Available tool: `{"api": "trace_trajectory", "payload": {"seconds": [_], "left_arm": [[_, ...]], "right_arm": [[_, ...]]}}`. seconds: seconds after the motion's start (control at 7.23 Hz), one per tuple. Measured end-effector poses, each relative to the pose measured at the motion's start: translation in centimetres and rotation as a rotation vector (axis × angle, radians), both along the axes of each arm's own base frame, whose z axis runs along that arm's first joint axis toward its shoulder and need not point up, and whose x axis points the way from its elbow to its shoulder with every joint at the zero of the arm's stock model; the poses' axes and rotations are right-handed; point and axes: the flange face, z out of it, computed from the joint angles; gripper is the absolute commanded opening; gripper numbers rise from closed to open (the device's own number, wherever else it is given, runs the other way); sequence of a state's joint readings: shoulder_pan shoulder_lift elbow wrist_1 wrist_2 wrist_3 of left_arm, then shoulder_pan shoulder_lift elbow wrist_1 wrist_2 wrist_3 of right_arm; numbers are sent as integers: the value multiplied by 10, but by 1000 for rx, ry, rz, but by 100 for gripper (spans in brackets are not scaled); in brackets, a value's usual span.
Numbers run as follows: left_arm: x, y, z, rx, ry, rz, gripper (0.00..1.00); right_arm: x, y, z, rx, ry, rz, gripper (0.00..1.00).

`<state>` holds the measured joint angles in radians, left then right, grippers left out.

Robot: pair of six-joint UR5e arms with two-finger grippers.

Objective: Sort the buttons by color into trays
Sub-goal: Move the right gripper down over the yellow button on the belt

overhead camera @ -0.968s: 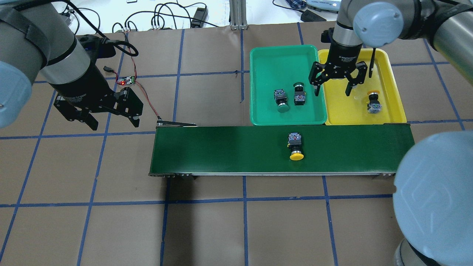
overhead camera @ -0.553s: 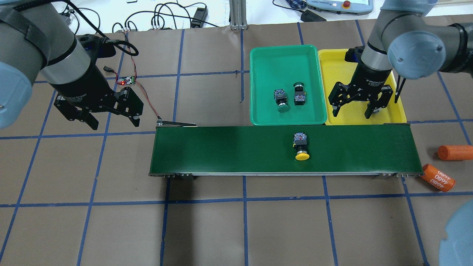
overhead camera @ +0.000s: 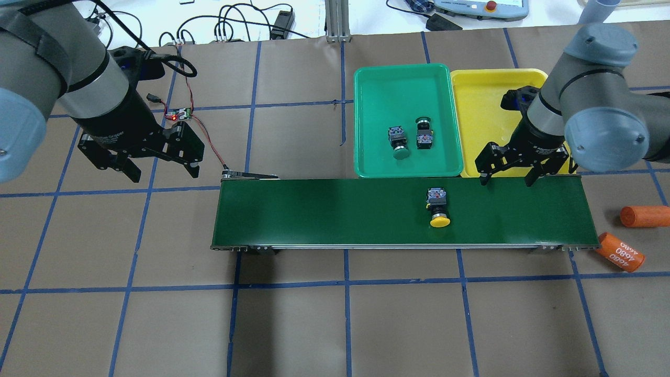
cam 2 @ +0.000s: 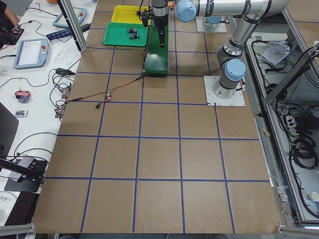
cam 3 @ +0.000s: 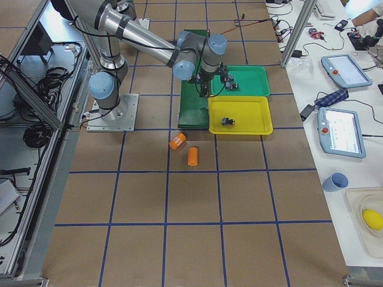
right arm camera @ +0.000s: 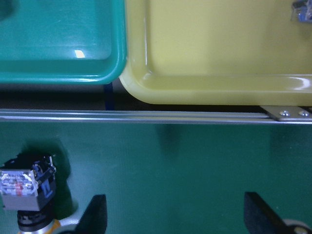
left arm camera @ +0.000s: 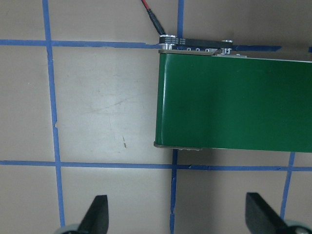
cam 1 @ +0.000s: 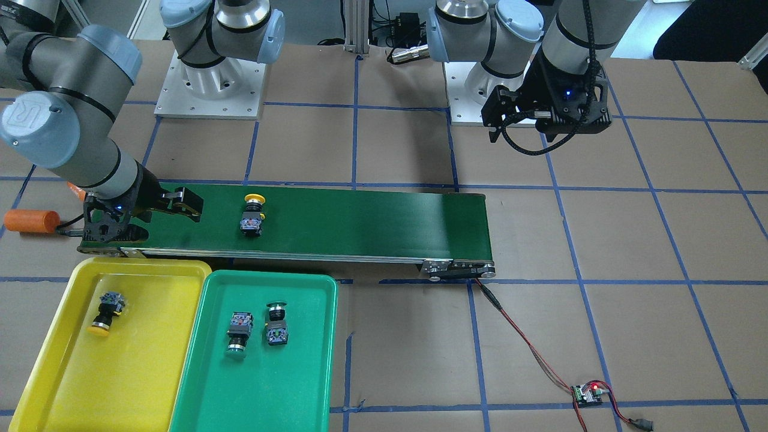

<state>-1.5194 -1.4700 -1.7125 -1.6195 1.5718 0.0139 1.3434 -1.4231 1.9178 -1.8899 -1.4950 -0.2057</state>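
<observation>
The right gripper (overhead camera: 506, 180) had moved off the yellow tray (overhead camera: 487, 104), where the first yellow button (cam 1: 105, 311) already lay. It had come to the edge of the belt (overhead camera: 324, 209) with its fingers wide apart and nothing in them. The last yellow button (overhead camera: 438, 207) had ridden a bit further along the belt toward it, lying on its side, not yet touched. The two green buttons (overhead camera: 399, 142) lay in the green tray (overhead camera: 403, 89), so only this one looked left to sort, while the left gripper (overhead camera: 163, 173) hung open and empty far off.
</observation>
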Motion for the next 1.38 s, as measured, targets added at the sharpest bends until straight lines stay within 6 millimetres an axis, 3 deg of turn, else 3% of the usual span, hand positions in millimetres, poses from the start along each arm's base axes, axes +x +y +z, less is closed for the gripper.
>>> {"api": "trace_trajectory", "payload": {"seconds": [0.55, 1.38], "left_arm": [[0, 0, -1, 4, -9, -5, 100], [-1, -1, 1, -6, -1, -4, 100]], "right_arm": [[-4, 11, -18, 26, -97, -55, 100], [-2, 13, -23, 39, -117, -65, 100]]}}
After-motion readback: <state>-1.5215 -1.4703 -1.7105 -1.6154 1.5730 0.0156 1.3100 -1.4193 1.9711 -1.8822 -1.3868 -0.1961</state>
